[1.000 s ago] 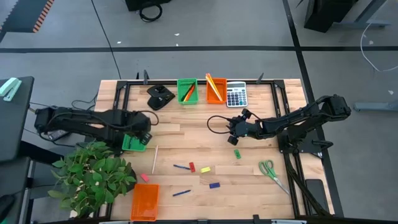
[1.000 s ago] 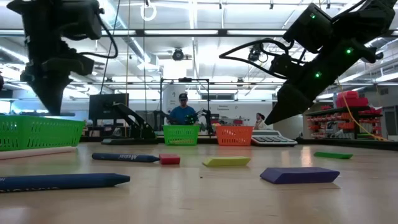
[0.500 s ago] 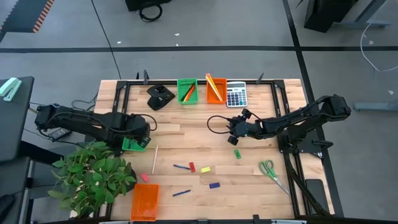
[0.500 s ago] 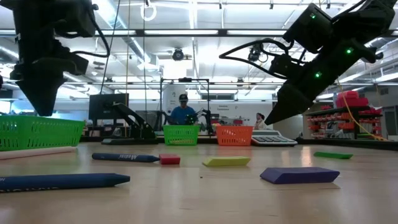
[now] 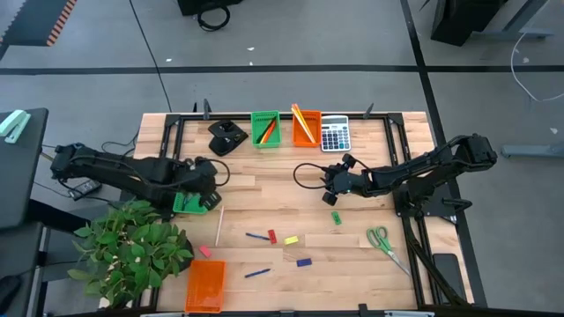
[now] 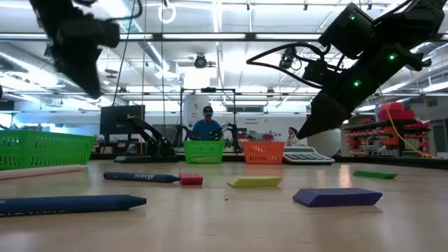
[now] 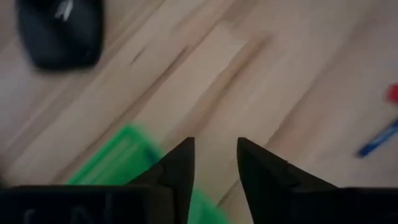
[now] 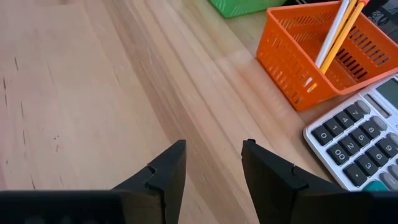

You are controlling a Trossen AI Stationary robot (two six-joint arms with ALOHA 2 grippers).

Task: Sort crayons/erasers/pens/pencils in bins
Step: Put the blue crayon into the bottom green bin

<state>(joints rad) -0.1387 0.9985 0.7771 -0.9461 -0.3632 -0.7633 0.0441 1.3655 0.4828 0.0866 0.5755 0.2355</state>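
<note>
My left gripper (image 5: 211, 176) (image 7: 214, 162) is open and empty, raised and tilted above the table just right of a green bin (image 5: 189, 204) (image 7: 118, 165). My right gripper (image 5: 330, 183) (image 8: 213, 162) is open and empty, held above mid-table. On the near table lie a pale pencil (image 5: 219, 225), two blue pens (image 5: 257, 236) (image 5: 257, 273), and red (image 5: 271, 236), yellow (image 5: 291, 239), blue (image 5: 303, 261), pink (image 5: 204, 251) and green (image 5: 336, 217) erasers. A far green bin (image 5: 264, 128) holds crayons. A far orange bin (image 5: 306, 126) (image 8: 311, 56) holds pencils (image 8: 339, 28).
A calculator (image 5: 334, 134) and a black object (image 5: 226, 138) sit at the far edge. Another orange bin (image 5: 205, 284) and a potted plant (image 5: 132, 246) are at the near left. Green-handled scissors (image 5: 381, 239) lie at the near right. People stand in the room beyond the table.
My left gripper has risen from just over the green bin and shifted a little toward the table's right, tipping from pointing straight down to a slant. My right arm has kept still.
</note>
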